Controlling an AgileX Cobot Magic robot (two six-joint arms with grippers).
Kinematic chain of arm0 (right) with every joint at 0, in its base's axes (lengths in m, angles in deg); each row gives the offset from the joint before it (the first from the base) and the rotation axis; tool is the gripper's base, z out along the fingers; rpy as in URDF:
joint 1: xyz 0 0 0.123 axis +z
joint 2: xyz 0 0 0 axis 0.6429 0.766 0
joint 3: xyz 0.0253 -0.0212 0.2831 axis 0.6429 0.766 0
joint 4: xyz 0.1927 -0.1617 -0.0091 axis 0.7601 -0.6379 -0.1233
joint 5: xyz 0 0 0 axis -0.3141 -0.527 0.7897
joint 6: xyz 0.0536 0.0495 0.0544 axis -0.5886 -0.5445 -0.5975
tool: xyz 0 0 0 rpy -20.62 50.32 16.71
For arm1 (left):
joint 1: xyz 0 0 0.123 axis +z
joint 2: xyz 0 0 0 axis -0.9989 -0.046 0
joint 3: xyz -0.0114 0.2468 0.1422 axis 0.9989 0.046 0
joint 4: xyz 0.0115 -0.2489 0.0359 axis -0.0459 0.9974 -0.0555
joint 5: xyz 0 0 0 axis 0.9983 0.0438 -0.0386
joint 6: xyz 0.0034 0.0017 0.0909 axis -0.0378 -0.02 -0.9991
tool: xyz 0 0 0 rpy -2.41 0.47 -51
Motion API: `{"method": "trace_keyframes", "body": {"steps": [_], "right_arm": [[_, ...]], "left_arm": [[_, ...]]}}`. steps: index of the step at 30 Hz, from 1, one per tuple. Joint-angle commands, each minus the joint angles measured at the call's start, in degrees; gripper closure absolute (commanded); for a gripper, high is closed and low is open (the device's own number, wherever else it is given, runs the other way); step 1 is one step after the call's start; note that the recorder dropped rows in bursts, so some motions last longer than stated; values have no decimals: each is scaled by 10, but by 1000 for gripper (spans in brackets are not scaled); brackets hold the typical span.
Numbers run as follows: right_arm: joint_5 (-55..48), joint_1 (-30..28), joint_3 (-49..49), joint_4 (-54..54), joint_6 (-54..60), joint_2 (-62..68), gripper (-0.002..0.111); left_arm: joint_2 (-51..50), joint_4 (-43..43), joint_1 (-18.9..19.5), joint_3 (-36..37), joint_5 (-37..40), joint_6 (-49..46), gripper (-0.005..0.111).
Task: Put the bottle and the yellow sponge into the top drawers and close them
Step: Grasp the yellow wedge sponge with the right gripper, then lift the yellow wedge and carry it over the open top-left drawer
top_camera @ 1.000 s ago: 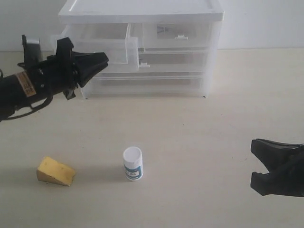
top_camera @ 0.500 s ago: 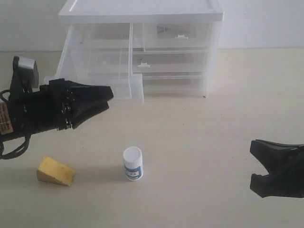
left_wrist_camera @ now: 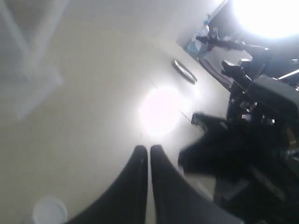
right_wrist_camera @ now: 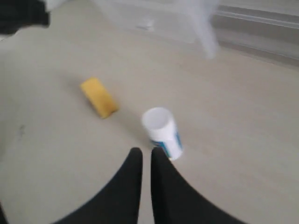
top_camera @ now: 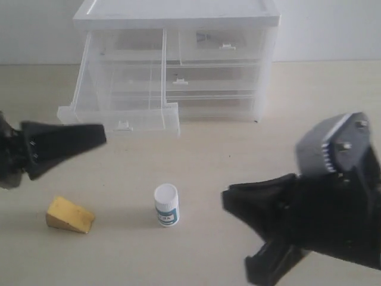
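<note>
The translucent plastic left top drawer (top_camera: 119, 117) was now fully out; loading could begin. The left gripper (left_wrist_camera: 148, 150) had withdrawn and the right gripper (right_wrist_camera: 146, 154) had advanced on the white pill bottle (top_camera: 166, 205), the left jaws pressed together, the right just starting to open, both empty. The yellow foam wedge (top_camera: 69, 215) lay at the bottle's 9 o'clock on the table (top_camera: 238, 149).

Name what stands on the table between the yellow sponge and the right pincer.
The bottle stands between the sponge and the right pincer, bare table either side; the exterior view shows it.
</note>
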Motion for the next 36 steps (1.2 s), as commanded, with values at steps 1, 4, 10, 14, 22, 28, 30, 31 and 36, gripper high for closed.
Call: {"method": "trace_keyframes", "body": {"steps": [1, 4, 10, 14, 22, 28, 30, 31, 36], "right_arm": [[-12, 82, -97, -36, -18, 122, 77], [-7, 121, -183, -42, -17, 246, 56], [-21, 182, -385, -101, 11, 454, 33], [-104, 192, -507, -159, 8, 555, 28], [-224, 192, -641, -160, 40, 670, 29], [-236, 192, -655, -155, 70, 679, 76], [-289, 202, -655, -141, 65, 659, 110], [-336, 211, -655, -127, 69, 638, 106], [-488, 273, -604, -120, 107, 509, 107]], "left_arm": [[162, 24, 64, 0, 100, 10, 103], [268, 23, 86, 1, 299, 26, 103], [426, 67, 89, 28, 530, 17, 103], [458, 97, 89, 42, 515, -23, 103], [458, 97, 89, 43, 506, -24, 103], [458, 97, 89, 44, 506, -26, 103], [458, 97, 89, 44, 508, -32, 103], [458, 97, 89, 44, 509, -34, 103], [458, 100, 89, 44, 512, -36, 103]]}}
